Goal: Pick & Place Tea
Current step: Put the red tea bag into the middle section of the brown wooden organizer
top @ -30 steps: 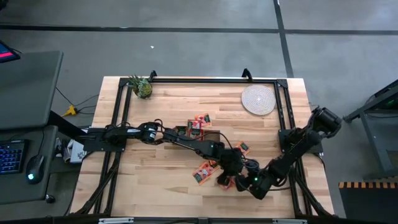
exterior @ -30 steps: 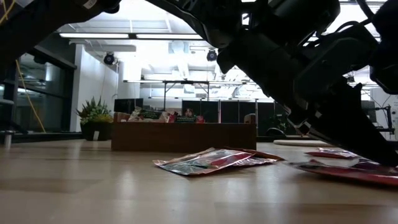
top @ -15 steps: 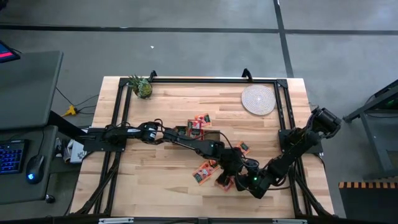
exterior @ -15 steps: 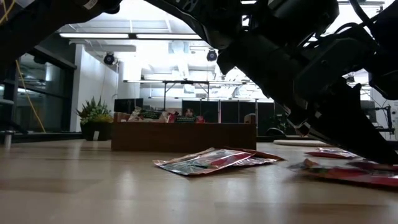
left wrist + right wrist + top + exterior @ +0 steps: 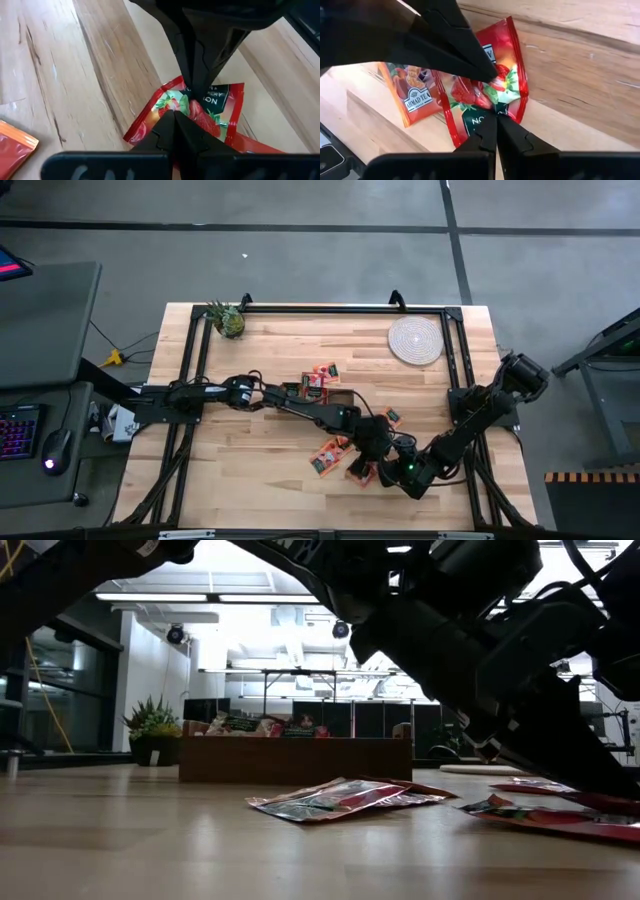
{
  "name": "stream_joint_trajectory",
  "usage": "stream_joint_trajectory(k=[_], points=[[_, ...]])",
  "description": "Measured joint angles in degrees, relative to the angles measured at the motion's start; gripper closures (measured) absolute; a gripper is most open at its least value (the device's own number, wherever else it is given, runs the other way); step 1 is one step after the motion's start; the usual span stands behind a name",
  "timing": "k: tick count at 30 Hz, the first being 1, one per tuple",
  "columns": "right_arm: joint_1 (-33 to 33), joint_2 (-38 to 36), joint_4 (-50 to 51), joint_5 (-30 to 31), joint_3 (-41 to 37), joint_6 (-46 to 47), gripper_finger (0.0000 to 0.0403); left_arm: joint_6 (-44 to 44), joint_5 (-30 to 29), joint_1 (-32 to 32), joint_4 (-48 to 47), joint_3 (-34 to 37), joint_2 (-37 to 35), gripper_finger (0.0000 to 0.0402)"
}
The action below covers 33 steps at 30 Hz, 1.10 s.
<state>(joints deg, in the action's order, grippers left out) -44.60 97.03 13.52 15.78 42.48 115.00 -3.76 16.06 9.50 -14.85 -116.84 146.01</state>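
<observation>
Red strawberry sachet pinched by both the left gripper and the right gripper, jaws clenched close together near its middle. Judgement: one should release before lifting, or the foil tears.

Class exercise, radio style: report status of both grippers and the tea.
Left gripper shut on red sachet. Right gripper shut on same sachet. Other sachets lie alongside.

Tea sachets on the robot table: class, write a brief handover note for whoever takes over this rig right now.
Left gripper: shut on the red strawberry sachet, near the table's front right.
Right gripper: shut on the same sachet close beside the left gripper.
Other sachets: an orange one beside it, some loose nearby, several in the wooden box.
Done: some tea boxed.
Left: one gripper should probably release; box this sachet, then the loose ones.
</observation>
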Motion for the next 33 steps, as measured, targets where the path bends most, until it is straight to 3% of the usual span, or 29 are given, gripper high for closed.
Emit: stream_joint_trajectory(k=[15,19,26,33], points=[[-0.6,-5.5,11.1,-3.6,3.0,-7.2,0.0402,1.4,-1.3,-1.4,-5.2,0.1,-4.0,0.0401],[-1.2,-5.6,10.9,-4.0,3.0,-8.9,0.0402,1.4,-1.2,-2.3,-11.5,0.2,-6.0,0.0401],[-0.9,-6.4,11.9,-6.3,3.1,-17.1,0.0402,1.1,-0.5,-5.3,-19.2,0.1,-10.5,0.0401],[1.5,-12.2,18.2,-4.7,3.1,-29.2,0.0402,-0.1,0.5,-7.8,-24.5,-0.3,-16.7,0.0401]])
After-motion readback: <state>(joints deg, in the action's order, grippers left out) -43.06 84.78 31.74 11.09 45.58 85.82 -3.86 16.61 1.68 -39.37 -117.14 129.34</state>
